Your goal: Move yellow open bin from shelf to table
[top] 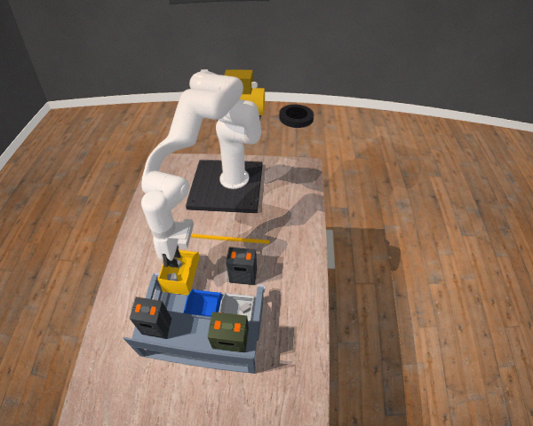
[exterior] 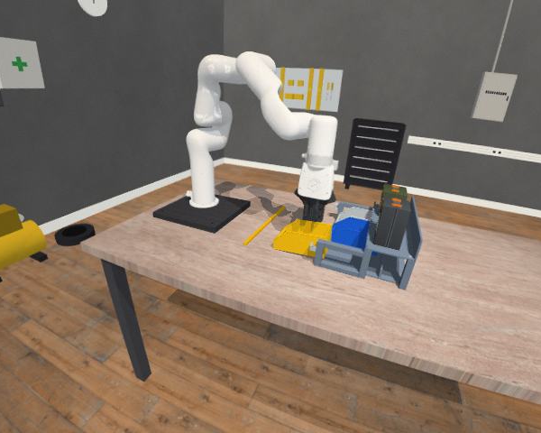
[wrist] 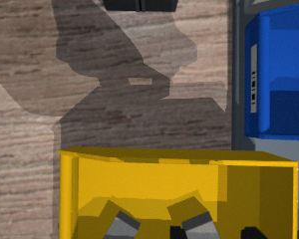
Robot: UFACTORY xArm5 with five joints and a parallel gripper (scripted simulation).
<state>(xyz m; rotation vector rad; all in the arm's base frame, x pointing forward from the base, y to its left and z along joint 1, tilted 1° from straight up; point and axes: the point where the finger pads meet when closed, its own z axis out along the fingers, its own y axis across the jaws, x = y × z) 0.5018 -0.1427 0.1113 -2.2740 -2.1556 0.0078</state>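
Observation:
The yellow open bin stands at the back left corner of the grey shelf, sticking out toward the arm. It also shows in the side view and the wrist view. Grey parts lie inside it. My gripper points straight down into the bin's open top, with its fingers partly open and nothing between them. In the side view the gripper sits just above the bin's rim. The fingertips are hard to make out in the wrist view.
A blue bin and a pale grey bin sit on the shelf beside the yellow one. A black case and an olive case stand at the shelf's front. Another black case and a yellow rod are on the table.

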